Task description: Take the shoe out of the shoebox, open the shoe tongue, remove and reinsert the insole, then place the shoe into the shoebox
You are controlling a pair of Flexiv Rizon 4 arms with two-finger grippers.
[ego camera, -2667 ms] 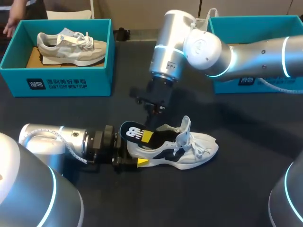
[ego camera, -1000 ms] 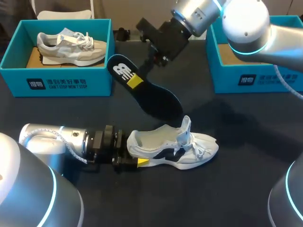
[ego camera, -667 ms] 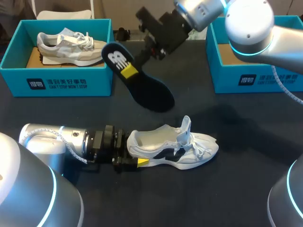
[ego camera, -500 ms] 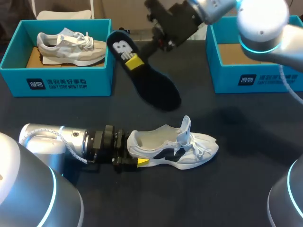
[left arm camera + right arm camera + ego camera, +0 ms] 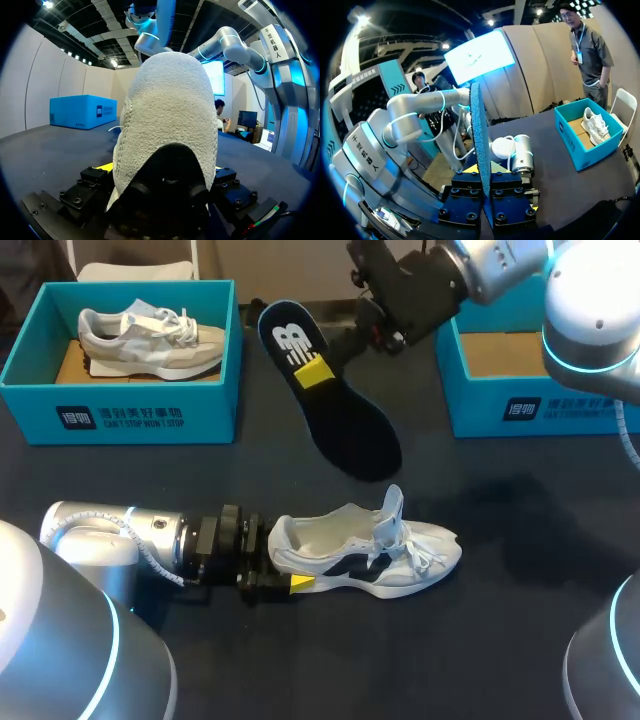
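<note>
the white sneaker point(image 5: 400, 560) lies on its sole on the dark bench point(image 5: 500, 640), near 6 o'clock from the bench middle. its toe points to 3 o'clock and its tongue is pulled up. the left hand point(image 5: 285, 578) is clenched on the heel from the 9 o'clock side. the right hand point(image 5: 318, 368) is grasping the black insole point(image 5: 350, 430) near its heel end. the insole hangs in the air at 12 o'clock from the sneaker, tilted, with its toe end toward 5 o'clock. the first teal shoebox point(image 5: 120, 418), at 10 o'clock, holds a grey sneaker point(image 5: 150, 338). the second teal shoebox point(image 5: 560, 405) stands at 2 o'clock.
</note>
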